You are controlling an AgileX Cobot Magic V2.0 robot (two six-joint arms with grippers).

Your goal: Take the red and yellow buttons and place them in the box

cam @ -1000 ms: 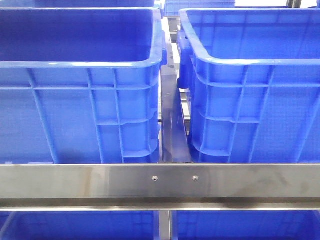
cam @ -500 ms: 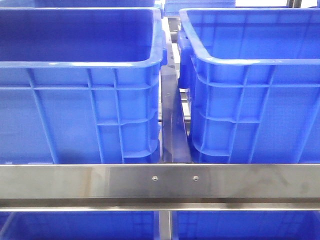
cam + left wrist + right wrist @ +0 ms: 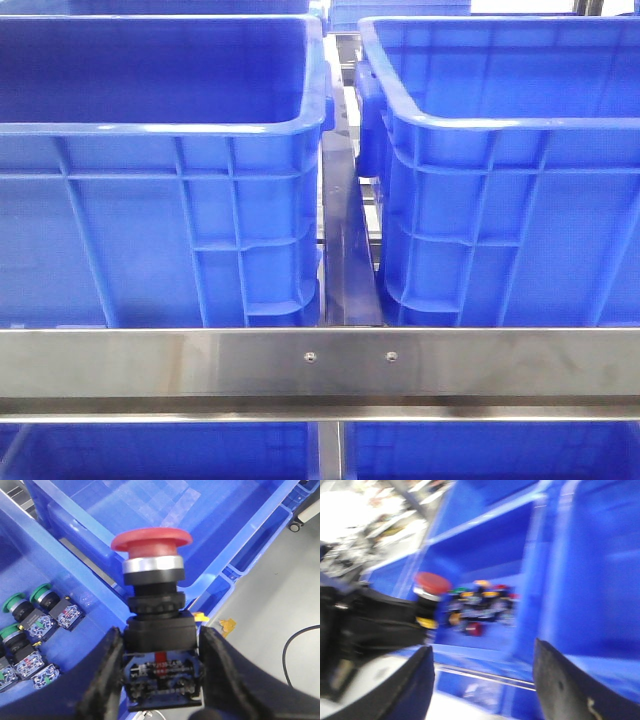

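My left gripper [image 3: 160, 672] is clamped on a red mushroom-head button [image 3: 152, 587], its black body squeezed between both fingers [image 3: 107, 675], held above the blue bins [image 3: 240, 535]. Green buttons [image 3: 30, 625] lie in the bin beneath. My right gripper [image 3: 482, 680] stands spread apart and empty, its blurred view showing more buttons [image 3: 480, 602] heaped in a blue bin [image 3: 485, 545]. In front, two blue crates [image 3: 160, 190] sit behind a steel rail [image 3: 320, 362].

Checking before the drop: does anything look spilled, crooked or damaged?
Nothing stands out. The left gripper holds a red button squarely, cap unbroken; green buttons lie loose inside a bin. The right wrist view is too blurred to judge.
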